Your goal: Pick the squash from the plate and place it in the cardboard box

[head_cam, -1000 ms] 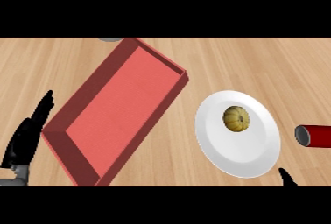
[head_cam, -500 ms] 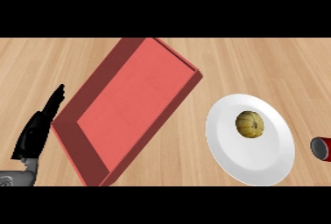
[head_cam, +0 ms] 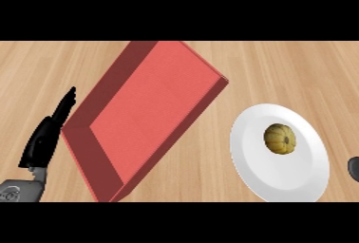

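A small yellow-green squash (head_cam: pixel 279 138) lies on a white plate (head_cam: pixel 280 175) at the right of the head view. A shallow red box (head_cam: pixel 147 114) sits to the plate's left, long and slanted across the counter. My left hand (head_cam: pixel 46 137) shows at the left edge beside the box, fingers straight and pointing up, holding nothing. No part of my right hand shows in this view.
A dark object (head_cam: pixel 354 169) is cut off by the right edge, just right of the plate. Wooden counter top (head_cam: pixel 294 66) spreads behind the box and plate.
The view has shifted: box, plate and squash slid rightward in the picture, the red can has almost left at the right edge, and my left hand shows further in.
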You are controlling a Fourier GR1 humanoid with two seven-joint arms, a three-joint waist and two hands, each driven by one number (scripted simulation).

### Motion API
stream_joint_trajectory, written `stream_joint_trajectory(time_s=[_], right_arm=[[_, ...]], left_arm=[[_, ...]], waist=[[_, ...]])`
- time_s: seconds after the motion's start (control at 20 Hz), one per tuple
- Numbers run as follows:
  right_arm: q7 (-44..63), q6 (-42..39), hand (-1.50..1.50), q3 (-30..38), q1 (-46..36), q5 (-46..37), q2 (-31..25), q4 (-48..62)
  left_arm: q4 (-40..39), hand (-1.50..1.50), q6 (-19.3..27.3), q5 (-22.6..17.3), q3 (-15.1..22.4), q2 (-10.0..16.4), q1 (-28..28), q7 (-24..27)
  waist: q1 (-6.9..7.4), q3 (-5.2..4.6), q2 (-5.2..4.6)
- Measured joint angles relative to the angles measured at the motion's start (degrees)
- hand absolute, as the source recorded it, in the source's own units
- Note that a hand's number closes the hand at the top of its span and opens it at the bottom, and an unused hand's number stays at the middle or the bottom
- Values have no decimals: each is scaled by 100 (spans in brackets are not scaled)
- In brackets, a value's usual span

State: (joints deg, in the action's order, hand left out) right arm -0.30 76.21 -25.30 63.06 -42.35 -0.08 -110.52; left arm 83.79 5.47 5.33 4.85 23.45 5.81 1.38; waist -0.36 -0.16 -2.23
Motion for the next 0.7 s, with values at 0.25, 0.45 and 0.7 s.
stream_joint_trajectory(time_s=[0.25,0.45,0.7], right_arm=[[542,-38,-150,-186,395,-333,4,-313],[988,-171,-150,-280,536,-644,5,-557],[1550,-413,-150,-223,527,-1137,6,-759]], left_arm=[[-33,0,-31,51,38,-48,105,22],[-71,0,-73,81,72,-78,184,-15],[-127,0,-101,112,87,-125,265,-24]], waist=[[112,4,-41],[191,6,-45],[246,8,-46]])
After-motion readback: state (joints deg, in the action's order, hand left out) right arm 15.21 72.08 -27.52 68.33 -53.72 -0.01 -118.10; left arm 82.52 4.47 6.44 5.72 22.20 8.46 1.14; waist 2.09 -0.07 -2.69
